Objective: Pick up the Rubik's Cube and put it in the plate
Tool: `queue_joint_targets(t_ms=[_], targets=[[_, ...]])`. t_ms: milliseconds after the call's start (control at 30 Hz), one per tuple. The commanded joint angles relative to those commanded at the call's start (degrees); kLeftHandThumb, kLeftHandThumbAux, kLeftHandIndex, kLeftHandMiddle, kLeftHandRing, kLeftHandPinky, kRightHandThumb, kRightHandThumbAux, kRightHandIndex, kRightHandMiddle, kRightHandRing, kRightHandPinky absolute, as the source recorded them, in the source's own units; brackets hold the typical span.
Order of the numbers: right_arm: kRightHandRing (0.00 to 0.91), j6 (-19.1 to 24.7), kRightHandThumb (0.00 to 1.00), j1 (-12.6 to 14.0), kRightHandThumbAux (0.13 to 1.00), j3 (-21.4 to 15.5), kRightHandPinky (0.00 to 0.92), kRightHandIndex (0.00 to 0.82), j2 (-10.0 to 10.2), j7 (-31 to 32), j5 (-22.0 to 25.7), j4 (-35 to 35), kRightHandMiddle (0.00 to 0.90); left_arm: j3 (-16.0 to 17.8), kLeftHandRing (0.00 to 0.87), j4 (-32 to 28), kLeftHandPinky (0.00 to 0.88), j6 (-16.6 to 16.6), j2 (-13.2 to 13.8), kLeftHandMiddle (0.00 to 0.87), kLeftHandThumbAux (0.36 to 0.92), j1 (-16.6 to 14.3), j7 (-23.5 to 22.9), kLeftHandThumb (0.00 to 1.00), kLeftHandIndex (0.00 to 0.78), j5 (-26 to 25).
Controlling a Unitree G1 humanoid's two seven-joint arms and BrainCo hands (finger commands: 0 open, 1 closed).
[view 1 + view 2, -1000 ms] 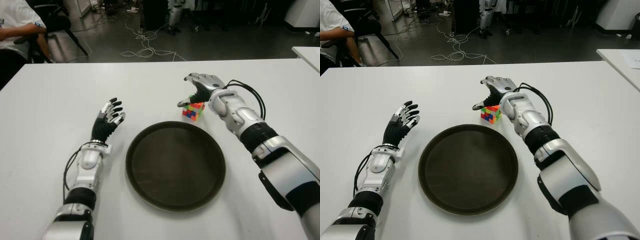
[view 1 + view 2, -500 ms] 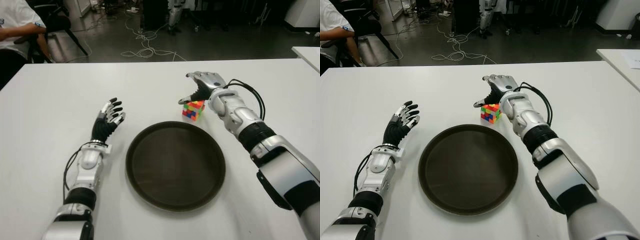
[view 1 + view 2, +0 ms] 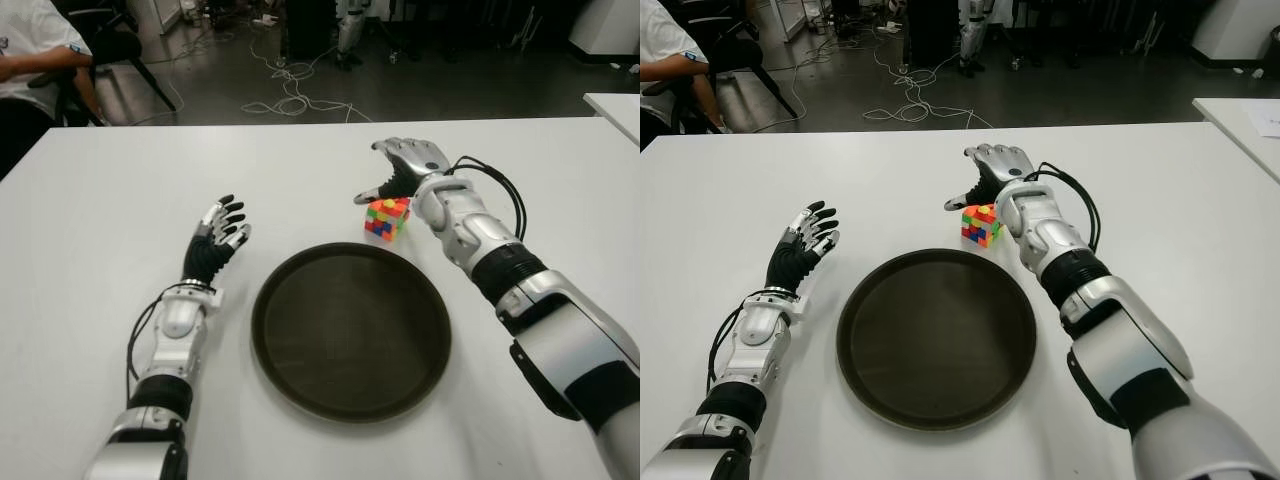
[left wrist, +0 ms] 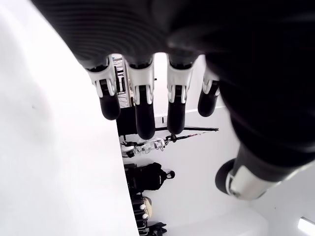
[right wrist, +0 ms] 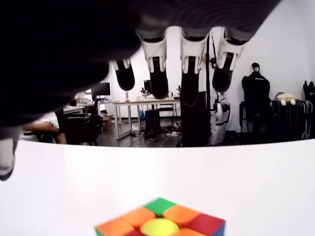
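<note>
Closest to the robot's body, the round dark plate (image 3: 350, 330) lies flat on the white table (image 3: 100, 220), with nothing in it, set between the two forearms. To its left, the left hand (image 3: 215, 240) shows beside the plate's rim, palm turned inward and fingers (image 4: 142, 105) spread and slightly raised, holding nothing; whether it touches the tabletop I cannot tell. Just beyond the plate's far right edge sits the Rubik's Cube (image 3: 387, 218) on the table, close to the rim but apart from it, one corner turned toward the robot, showing red, blue, green, orange and yellow squares. The right hand (image 3: 402, 168) hangs over and slightly behind the cube, its silver fingers (image 5: 191, 73) extended and loosely curved downward, the thumb reaching toward the cube's left side; in the right wrist view the fingertips stand clear above the cube with white table between, so the hand is wide and grips nothing. A black cable (image 3: 500, 185) loops off the right forearm. Past the table's far edge, white cords (image 3: 290, 95) trail across the dark floor, and a person (image 3: 30, 60) in a white shirt sits on a chair at the far left.
</note>
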Motion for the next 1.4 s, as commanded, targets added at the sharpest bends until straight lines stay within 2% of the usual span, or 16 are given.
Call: queue_joint_targets(t_ms=[300, 500, 733, 1100, 1400], targets=[[0.142, 0.57, 0.000, 0.09, 0.411, 0.55, 0.155, 0.071, 0.30, 0.30, -0.19, 0.31, 0.136, -0.33, 0.154, -0.67, 0.114, -0.03, 0.02, 0.183, 0.673, 0.17, 0.15, 0.062, 0.115, 0.43], [0.179, 0.42, 0.000, -0.12, 0.411, 0.97, 0.199, 0.077, 0.68, -0.31, -0.35, 1.49, 0.164, -0.32, 0.158, -0.86, 0.117, 0.35, -0.12, 0.183, 0.659, 0.22, 0.77, 0.056, 0.112, 0.70], [0.164, -0.02, 0.000, -0.48, 0.415, 1.36, 0.181, 0.078, 1.29, -0.43, -0.16, 3.53, 0.156, -0.38, 0.160, -0.75, 0.123, 0.47, -0.09, 0.183, 0.652, 0.30, 1.15, 0.055, 0.107, 0.77], [0.192, -0.95, 0.000, -1.67, 0.426, 1.55, 0.204, 0.083, 1.71, -0.20, 0.13, 6.52, 0.179, -0.41, 0.161, -0.50, 0.128, 0.60, 0.18, 0.184, 0.674, 0.21, 0.92, 0.074, 0.110, 0.90], [0.159, -1.46, 0.000, -2.99, 0.429, 1.59, 0.159, 0.078, 2.25, -0.65, 0.23, 10.40, 0.152, -0.53, 0.153, -0.53, 0.110, 0.20, 0.24, 0.179, 0.673, 0.23, 1.07, 0.056, 0.115, 1.19]])
